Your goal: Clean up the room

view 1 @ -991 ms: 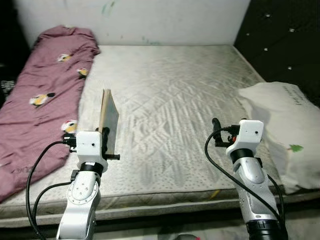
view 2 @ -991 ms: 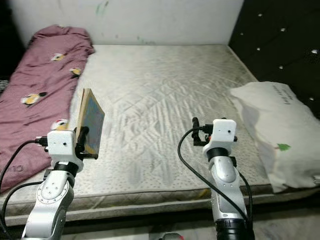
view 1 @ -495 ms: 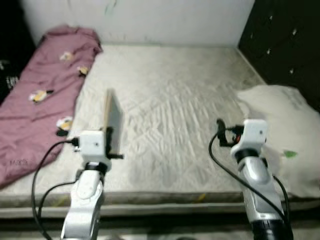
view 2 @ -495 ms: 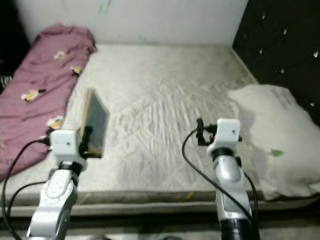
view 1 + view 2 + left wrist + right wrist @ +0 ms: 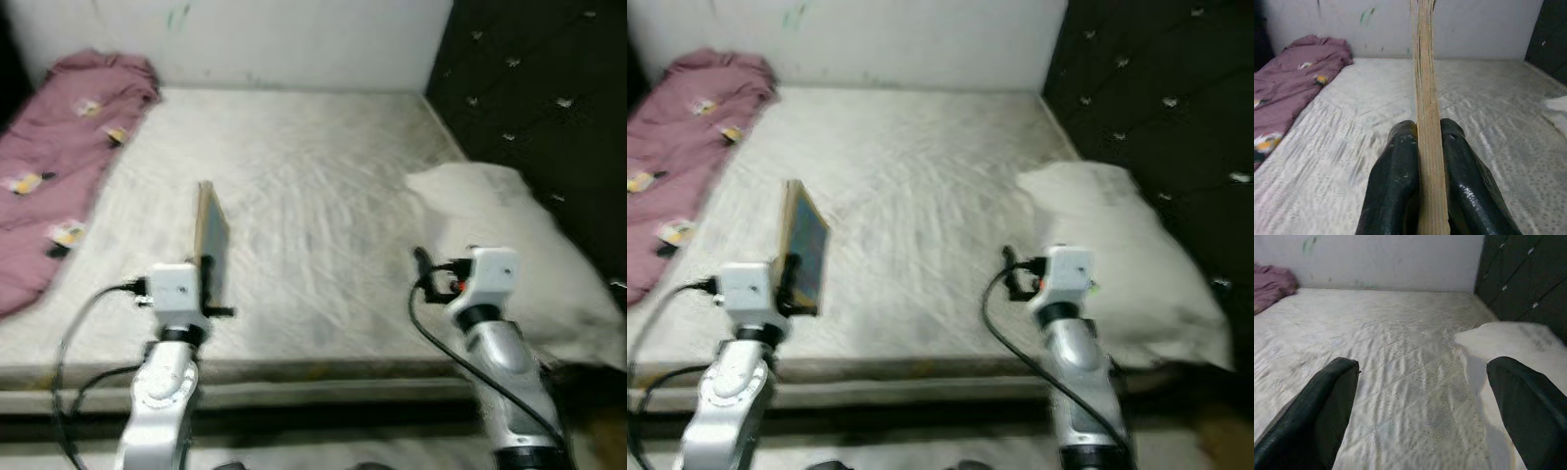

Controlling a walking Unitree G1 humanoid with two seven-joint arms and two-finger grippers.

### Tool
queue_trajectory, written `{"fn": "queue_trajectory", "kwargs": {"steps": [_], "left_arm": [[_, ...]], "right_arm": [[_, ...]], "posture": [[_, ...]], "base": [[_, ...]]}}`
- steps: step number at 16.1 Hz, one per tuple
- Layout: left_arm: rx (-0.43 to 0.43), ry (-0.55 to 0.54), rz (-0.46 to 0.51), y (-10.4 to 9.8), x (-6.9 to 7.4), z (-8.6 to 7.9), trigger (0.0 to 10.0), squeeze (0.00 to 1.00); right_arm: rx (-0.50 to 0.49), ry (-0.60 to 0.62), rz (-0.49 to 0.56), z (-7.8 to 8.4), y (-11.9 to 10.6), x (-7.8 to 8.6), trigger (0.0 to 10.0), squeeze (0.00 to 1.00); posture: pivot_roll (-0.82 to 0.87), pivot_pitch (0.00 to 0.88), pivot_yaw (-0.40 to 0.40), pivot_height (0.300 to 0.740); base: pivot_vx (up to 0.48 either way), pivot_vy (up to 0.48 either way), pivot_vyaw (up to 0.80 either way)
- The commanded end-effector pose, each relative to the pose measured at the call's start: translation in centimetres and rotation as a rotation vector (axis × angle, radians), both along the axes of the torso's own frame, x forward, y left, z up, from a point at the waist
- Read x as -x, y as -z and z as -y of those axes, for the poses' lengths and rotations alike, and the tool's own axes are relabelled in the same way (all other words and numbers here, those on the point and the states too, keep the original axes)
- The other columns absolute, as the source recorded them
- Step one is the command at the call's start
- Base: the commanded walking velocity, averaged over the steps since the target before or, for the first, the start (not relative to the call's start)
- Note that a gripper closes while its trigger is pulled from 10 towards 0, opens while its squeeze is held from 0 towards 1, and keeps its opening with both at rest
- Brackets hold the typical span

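Blanket [image 5: 59, 147] on mattress [image 5: 313, 196] far left; pillow [image 5: 500, 235] right; book [image 5: 211, 240] upright between.

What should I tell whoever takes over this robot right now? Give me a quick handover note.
Left gripper: shut on a thin book, held upright on edge above the mattress.
Right gripper: open and empty, held over the mattress near the white pillow.
Maroon blanket lies bunched along the mattress's left side.
Done: the book is picked up.
Left: find a place for the book, then probably straighten the blanket and pillow.
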State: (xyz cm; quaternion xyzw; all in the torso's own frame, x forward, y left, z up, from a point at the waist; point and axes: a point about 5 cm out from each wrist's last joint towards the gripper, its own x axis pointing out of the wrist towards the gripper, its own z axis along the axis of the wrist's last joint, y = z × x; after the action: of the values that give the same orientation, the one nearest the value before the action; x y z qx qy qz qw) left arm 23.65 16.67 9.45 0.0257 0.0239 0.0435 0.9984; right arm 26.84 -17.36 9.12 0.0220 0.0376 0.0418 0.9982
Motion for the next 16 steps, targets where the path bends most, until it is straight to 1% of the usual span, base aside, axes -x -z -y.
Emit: {"fn": "queue_trajectory", "kwargs": {"steps": [1,2,4,7,16], "left_arm": [[-0.009,-0.013,0.061,-1.27,-0.2,-0.23,10.0,0.0],[-0.012,-0.009,0.063,-1.3,-0.21,-0.17,10.0,0.0],[-0.002,-0.01,0.081,-1.6,-0.39,-0.07,10.0,0.0],[0.019,0.044,0.092,-1.91,-0.44,0.24,10.0,0.0],[0.032,0.07,0.096,-2.03,-0.4,0.52,10.0,0.0]], "right_arm": [[0.003,-0.025,0.014,-0.29,-0.39,-0.03,10.0,0.0],[-0.004,-0.025,0.015,-0.36,-0.44,-0.19,10.0,0.0],[-0.012,-0.029,0.012,-0.45,-0.5,-0.31,10.0,0.0],[0.0,-0.036,0.02,-0.6,-0.61,-0.13,10.0,0.0],[0.005,-0.038,0.022,-0.5,-0.72,-0.07,10.0,0.0]], "posture": [[-0.03,0.0,-0.019,0.74],[-0.03,0.0,-0.017,0.74],[-0.03,0.0,-0.014,0.74],[-0.03,0.0,-0.012,0.74],[-0.04,0.0,-0.017,0.74]], "base": [[0.0,-0.322,0.0],[0.0,-0.289,0.0],[0.0,0.0,0.0],[0.0,0.0,0.0],[0.367,0.0,0.0]]}}
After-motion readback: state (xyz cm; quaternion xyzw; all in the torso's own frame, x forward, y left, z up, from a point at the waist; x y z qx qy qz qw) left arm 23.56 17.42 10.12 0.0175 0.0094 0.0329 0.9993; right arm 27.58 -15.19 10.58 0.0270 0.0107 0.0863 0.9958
